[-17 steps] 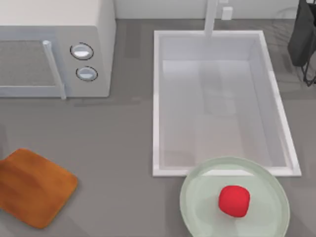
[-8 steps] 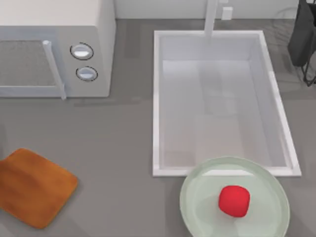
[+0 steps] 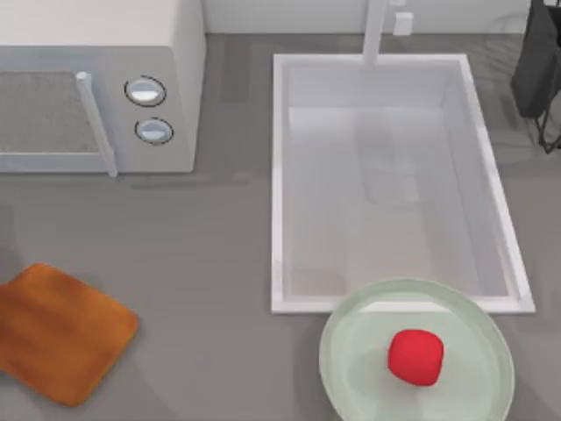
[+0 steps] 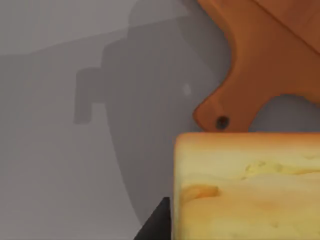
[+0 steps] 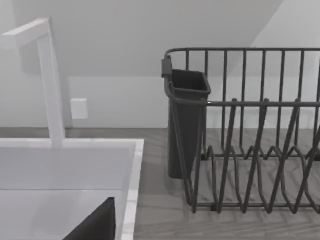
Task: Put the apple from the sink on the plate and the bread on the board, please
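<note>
The left pincer (image 4: 165,220) gripped the bread (image 4: 247,185) close against its dark finger, above the grey counter (image 4: 60,165) beside the board (image 4: 260,65) handle, while the apple (image 3: 415,357) lay on the plate (image 3: 351,368) just beside the sink (image 3: 279,175).

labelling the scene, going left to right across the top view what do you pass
board → microwave → sink → dish rack. The plate and apple overlap the sink's span, so they are left out.

Grey table (image 3: 202,254) with microwave (image 3: 96,83), board (image 3: 61,331), plate (image 3: 351,368), sink (image 3: 279,175).
</note>
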`<state>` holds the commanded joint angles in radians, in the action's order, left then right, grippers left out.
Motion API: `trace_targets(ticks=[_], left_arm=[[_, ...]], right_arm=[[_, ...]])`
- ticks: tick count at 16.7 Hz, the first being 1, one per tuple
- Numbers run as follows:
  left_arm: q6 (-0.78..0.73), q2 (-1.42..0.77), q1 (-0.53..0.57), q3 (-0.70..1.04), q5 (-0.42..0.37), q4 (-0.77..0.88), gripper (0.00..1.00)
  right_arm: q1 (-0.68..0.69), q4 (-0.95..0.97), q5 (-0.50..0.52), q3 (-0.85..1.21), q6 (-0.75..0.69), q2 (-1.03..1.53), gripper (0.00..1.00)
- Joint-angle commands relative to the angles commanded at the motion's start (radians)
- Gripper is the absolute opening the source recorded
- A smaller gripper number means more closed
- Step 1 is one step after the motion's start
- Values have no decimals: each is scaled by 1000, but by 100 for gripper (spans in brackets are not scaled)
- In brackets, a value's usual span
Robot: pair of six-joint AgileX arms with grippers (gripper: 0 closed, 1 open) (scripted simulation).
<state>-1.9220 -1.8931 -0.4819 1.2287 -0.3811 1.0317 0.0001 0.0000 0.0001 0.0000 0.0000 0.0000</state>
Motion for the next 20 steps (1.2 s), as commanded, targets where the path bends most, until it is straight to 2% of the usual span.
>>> trace_targets(ticks=[5,13,16,20], left_arm=[[13,82,-1,114,1,200,0],[44,90,7,115,7,202,0],[168,105,44,103,30,182,0],[451,133,131,63,86,145,0]], right_arm=[[0,0,0,0,0,0,100],[0,0,0,0,0,0,100],[0,0,0,0,0,0,100],[0,0,0,0,0,0,100]])
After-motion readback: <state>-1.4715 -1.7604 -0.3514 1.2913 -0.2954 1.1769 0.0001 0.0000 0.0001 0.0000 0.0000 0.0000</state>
